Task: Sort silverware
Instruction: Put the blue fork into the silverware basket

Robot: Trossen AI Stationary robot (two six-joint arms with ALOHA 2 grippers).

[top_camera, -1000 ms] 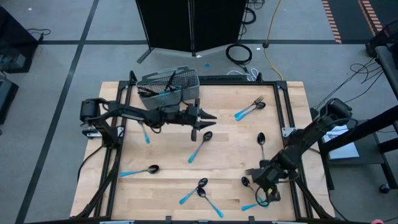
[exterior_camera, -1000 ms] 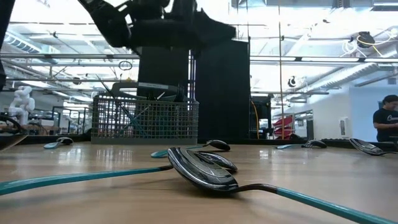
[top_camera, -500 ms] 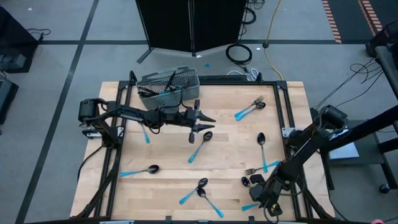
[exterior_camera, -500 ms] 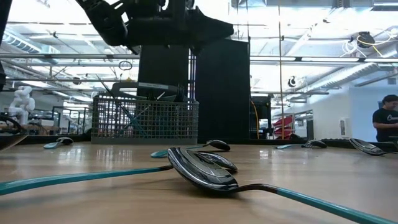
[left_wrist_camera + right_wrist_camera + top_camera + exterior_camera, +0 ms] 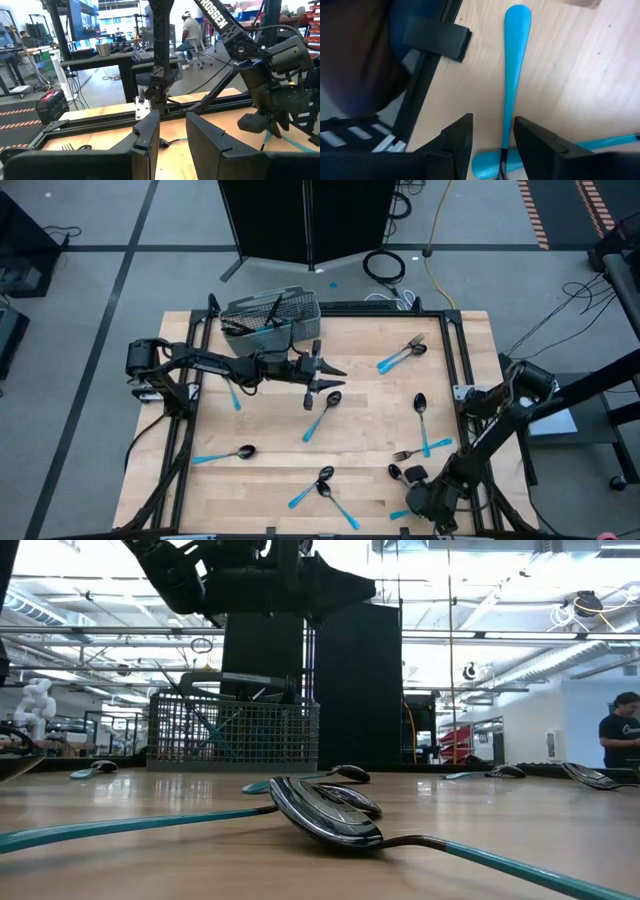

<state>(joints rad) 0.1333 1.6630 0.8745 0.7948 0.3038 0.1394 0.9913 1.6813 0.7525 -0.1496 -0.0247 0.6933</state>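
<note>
Right gripper (image 5: 490,137) low at near table (image 5: 470,330) edge, fingers apart around blue utensil handle (image 5: 512,75), not closed. Left gripper (image 5: 172,135) open, empty, beside basket (image 5: 270,318). Silverware (image 5: 322,416) scattered on table.

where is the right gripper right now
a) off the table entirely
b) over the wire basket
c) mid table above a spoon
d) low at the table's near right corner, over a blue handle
d: the high view shows the right gripper down at the near right corner, and its wrist view shows its open fingers straddling a blue handle lying on the wood.
</note>
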